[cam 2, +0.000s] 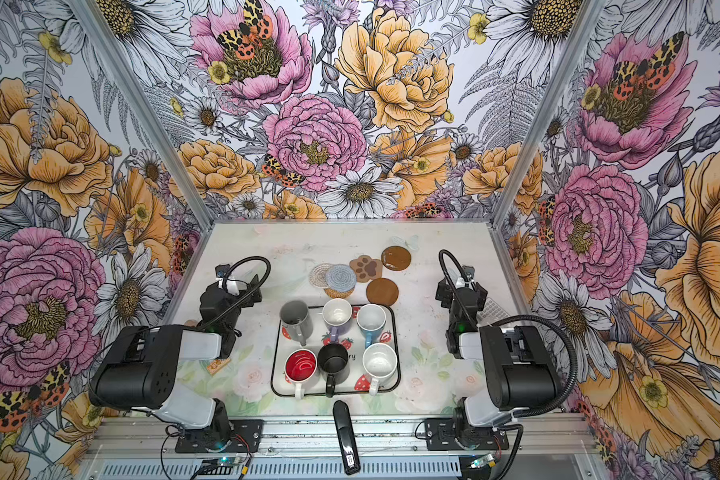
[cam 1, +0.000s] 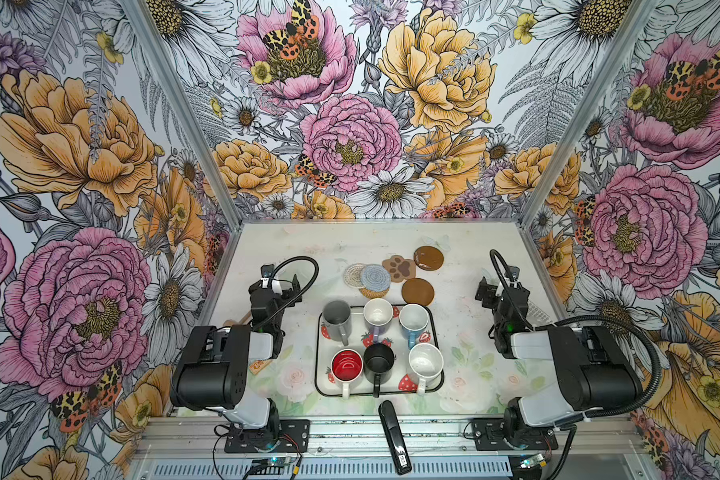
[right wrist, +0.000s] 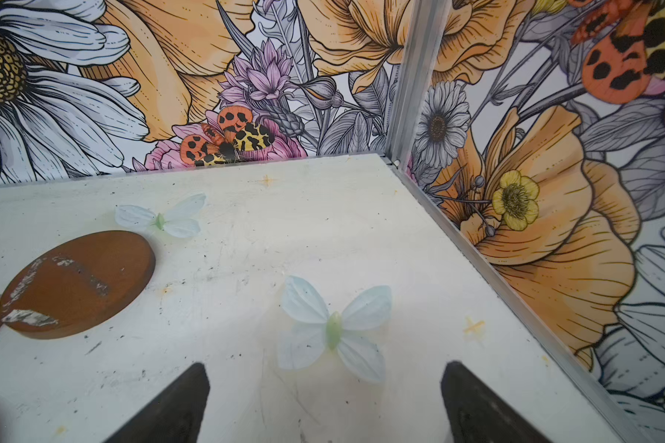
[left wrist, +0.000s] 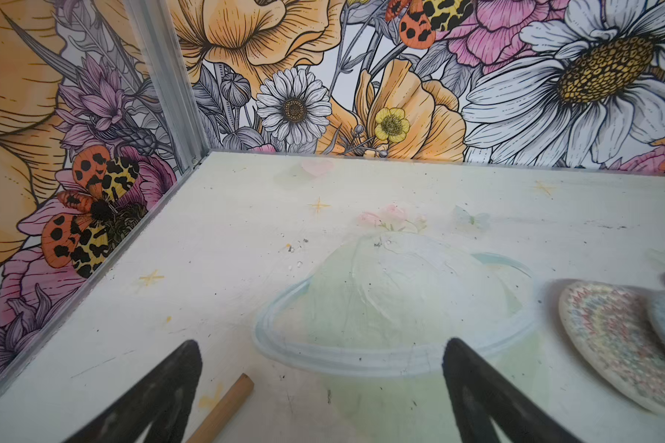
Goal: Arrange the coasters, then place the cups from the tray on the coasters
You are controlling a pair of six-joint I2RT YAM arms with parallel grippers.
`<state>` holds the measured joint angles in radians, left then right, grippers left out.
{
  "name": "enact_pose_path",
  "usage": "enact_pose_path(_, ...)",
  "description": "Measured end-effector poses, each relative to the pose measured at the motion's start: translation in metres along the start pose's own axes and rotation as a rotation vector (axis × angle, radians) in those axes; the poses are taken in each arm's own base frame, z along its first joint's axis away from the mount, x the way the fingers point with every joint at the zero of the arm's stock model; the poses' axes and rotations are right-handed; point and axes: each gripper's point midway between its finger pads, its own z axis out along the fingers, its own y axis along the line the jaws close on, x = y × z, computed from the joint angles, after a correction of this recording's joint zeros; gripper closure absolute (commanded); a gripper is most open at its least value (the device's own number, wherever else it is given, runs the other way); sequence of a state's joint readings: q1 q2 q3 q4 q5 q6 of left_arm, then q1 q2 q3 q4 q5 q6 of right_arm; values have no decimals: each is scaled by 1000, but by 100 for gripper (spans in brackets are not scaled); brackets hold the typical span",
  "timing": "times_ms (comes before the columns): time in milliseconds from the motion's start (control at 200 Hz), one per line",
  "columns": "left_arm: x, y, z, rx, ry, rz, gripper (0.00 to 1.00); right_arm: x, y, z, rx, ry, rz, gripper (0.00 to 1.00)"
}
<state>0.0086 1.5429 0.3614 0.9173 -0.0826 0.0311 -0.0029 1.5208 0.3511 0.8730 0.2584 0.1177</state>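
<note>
In both top views the strawberry tray (cam 1: 319, 357) (cam 2: 273, 357) holds several cups: grey (cam 1: 336, 320), lavender (cam 1: 378, 313), light blue (cam 1: 413, 321), red-inside (cam 1: 347, 365), black (cam 1: 378, 359) and white (cam 1: 425, 361). Behind it lie the coasters. The cream-and-pink woven one (cam 1: 351, 275) (left wrist: 615, 337), the grey-blue crocheted one (cam 1: 375, 277) and the tan rattan one (cam 1: 374, 294) overlap. The paw (cam 1: 399, 268) and two brown discs (cam 1: 428, 257) (cam 1: 417, 291) (right wrist: 77, 284) lie to their right. My left gripper (cam 1: 281, 284) (left wrist: 323, 345) is open and empty, left of the coasters. My right gripper (cam 1: 489, 291) (right wrist: 327, 368) is open and empty, to their right.
A black bar-shaped object (cam 1: 393, 436) lies at the table's front edge. A wooden stick (left wrist: 227, 406) (cam 1: 242, 319) rests beside the left gripper. A small orange tag (cam 1: 258, 365) lies by the left arm. Flowered walls close in the back and both sides.
</note>
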Motion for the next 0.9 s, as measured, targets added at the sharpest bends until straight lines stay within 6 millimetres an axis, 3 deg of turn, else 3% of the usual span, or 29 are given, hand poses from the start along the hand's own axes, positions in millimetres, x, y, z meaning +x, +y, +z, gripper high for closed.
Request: enact_pose_path(901, 0, 0, 0, -1, 0, 0, 1, 0, 0, 0, 0, 0, 0, 2)
